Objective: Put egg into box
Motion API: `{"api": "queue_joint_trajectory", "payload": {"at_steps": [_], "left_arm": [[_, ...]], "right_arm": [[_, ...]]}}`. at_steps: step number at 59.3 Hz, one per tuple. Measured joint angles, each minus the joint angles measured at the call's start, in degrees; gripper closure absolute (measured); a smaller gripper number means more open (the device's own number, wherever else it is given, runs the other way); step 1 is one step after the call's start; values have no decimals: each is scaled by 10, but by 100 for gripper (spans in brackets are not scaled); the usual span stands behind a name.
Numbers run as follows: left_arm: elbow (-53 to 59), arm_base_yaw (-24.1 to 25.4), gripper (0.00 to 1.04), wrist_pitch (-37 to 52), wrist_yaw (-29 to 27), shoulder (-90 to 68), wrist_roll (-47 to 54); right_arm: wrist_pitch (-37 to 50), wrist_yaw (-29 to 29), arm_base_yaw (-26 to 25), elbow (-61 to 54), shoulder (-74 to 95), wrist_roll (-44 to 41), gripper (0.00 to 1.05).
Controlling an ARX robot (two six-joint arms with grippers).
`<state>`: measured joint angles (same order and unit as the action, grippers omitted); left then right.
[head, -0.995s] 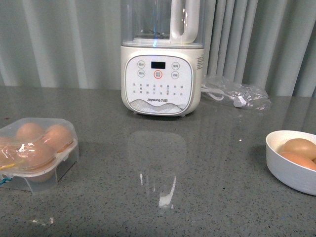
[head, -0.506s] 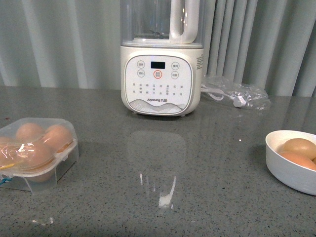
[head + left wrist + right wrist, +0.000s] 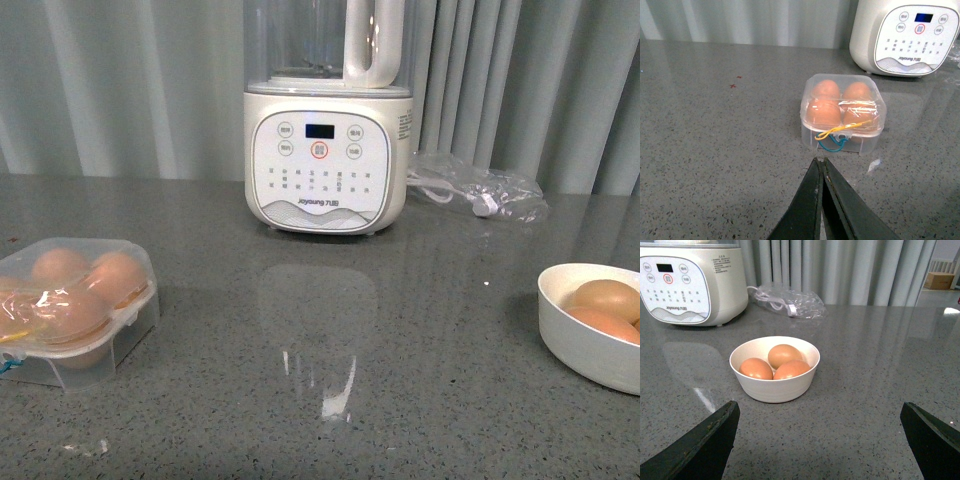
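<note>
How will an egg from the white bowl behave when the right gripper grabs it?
Likely slippery: the egg is smooth and rounded, so it may squirt from a pinch. Probably fragile, so squeeze gently. It lies against two others in the bowl; lifting it could make them roll.

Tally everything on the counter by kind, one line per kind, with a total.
Eggs in the white bowl: 3
Eggs in the closed clear box: 4
White bowl: 1
Clear box: 1
Blender-type appliance: 1
Plastic bag with a cable: 1
Total: 11
</note>
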<state>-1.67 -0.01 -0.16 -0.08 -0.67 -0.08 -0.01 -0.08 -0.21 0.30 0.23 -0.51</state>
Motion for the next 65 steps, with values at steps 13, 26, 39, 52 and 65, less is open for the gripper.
{"api": "queue_joint_trajectory", "payload": {"at_steps": [13, 26, 39, 52, 65], "left_arm": [[0, 0, 101, 0, 1, 5, 0], [0, 0, 75, 0, 1, 5, 0], [0, 0, 21, 0, 1, 5, 0], [0, 0, 7, 0, 1, 5, 0], [0, 0, 7, 0, 1, 5, 0]], "right_arm": [[0, 0, 0, 0, 0, 0, 7], [0, 0, 0, 0, 0, 0, 7], [0, 0, 0, 0, 0, 0, 7], [0, 0, 0, 0, 0, 0, 7], [0, 0, 0, 0, 0, 0, 7]]}}
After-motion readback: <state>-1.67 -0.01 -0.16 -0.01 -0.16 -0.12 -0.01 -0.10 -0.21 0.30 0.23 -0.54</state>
